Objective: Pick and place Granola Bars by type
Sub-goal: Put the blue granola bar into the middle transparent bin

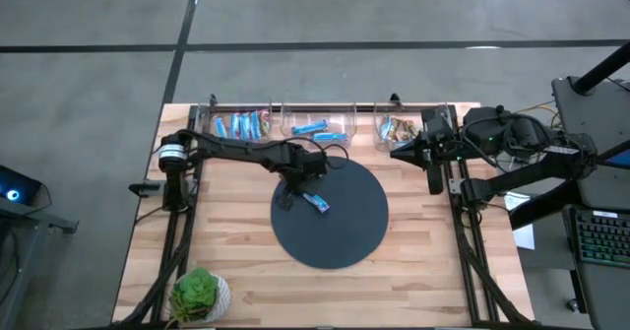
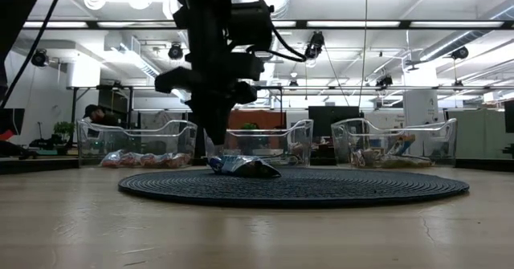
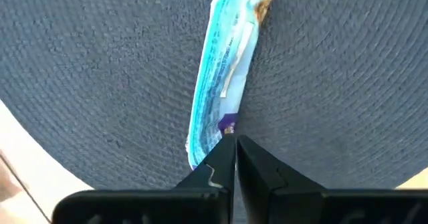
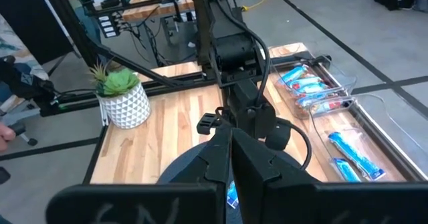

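High view: left pincer (image 1: 308, 190) closed over dark mat (image 1: 345, 241), beside blue bar (image 1: 317, 204). Right pincer (image 1: 397, 154) closed, near bench (image 1: 236, 271) rear trays (image 1: 285, 123). Left wrist view: closed tips touching bar's end, not gripping.

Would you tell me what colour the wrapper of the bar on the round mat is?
Bright blue with white patches; the bar shows best in the left wrist view.

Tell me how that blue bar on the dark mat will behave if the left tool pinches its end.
The blue bar lies flat on the woven mat, so rolling seems unlikely. Its glossy wrapper may slip, and the crimped end by the shut left tool probably flexes. It looks small and thin, likely light.
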`<state>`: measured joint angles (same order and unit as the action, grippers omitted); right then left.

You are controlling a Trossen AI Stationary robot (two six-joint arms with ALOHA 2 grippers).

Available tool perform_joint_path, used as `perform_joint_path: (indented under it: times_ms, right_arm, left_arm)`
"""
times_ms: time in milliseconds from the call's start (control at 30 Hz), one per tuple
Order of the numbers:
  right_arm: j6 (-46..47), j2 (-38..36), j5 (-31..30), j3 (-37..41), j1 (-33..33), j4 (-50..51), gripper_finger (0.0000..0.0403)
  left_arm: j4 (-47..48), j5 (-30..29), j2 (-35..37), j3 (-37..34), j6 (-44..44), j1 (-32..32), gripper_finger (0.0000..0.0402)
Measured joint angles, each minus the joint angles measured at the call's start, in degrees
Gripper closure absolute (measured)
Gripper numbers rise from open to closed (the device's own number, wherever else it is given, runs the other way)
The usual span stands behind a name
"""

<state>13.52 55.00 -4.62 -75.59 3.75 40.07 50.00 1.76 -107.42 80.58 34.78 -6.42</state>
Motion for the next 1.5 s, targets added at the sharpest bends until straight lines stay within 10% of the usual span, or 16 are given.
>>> perform_joint_path:
  times_ms: [1200, 1500]
  right_arm:
    - [0.01, 0.26, 0.02, 0.09, -0.02, -0.02, 0.0394]
    - [0.0, 0.26, 0.02, 0.09, -0.04, -0.02, 0.0394]
  left_arm:
    - [-4.61, -2.08, 0.04, -1.67, -0.92, -0.74, 0.04]
    - [-4.63, -0.81, 0.07, -1.67, -3.32, -0.76, 0.0314]
